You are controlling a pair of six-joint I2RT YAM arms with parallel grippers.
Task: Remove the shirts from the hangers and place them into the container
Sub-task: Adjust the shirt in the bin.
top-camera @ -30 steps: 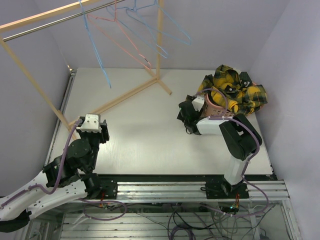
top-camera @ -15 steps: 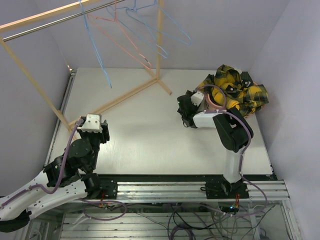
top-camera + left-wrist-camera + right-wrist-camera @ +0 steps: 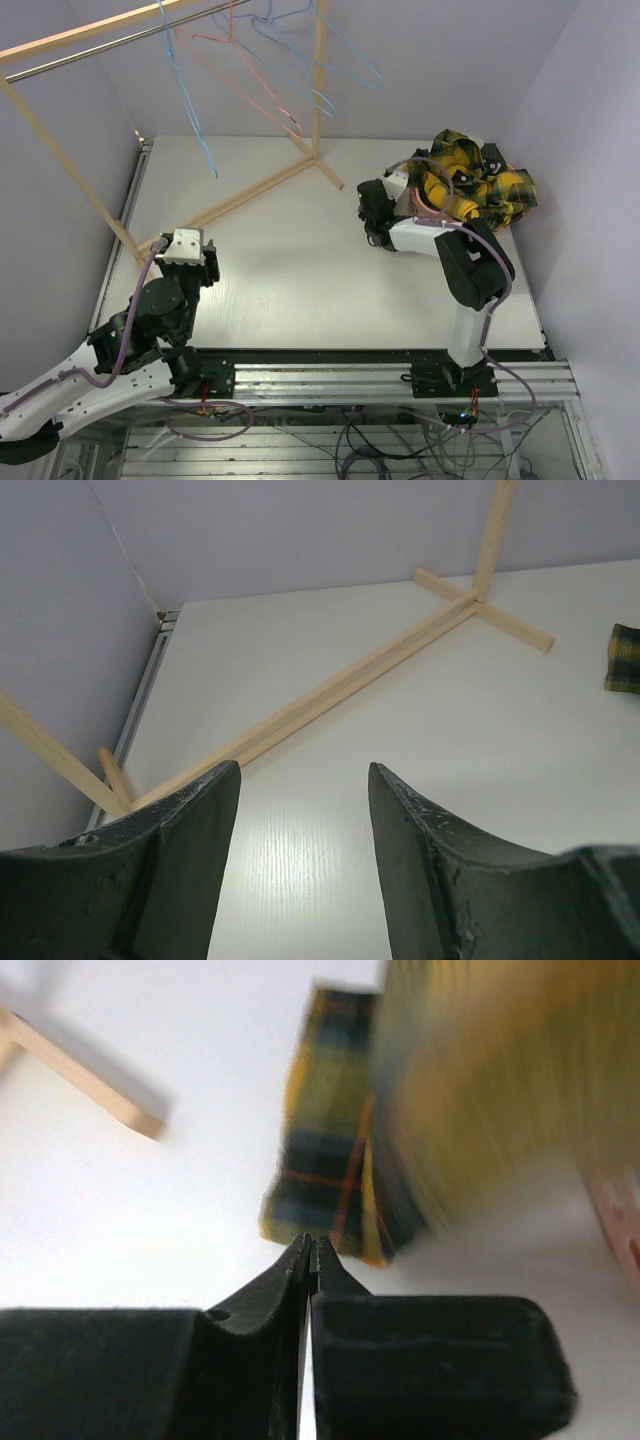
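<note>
Fabric, the yellow-and-black plaid shirt, lies heaped and crumpled over the container near the far right corner of the table, spilling past the rim, with one cuff hanging down toward the tabletop. The right gripper sits just short of that cuff, jaws pressed together on nothing, probably placed to nudge loose cloth inside. The left gripper hangs parted and empty near the table's near left corner, out of the way, and the hangers overhead are bare.

Shirt on container, far right
</note>
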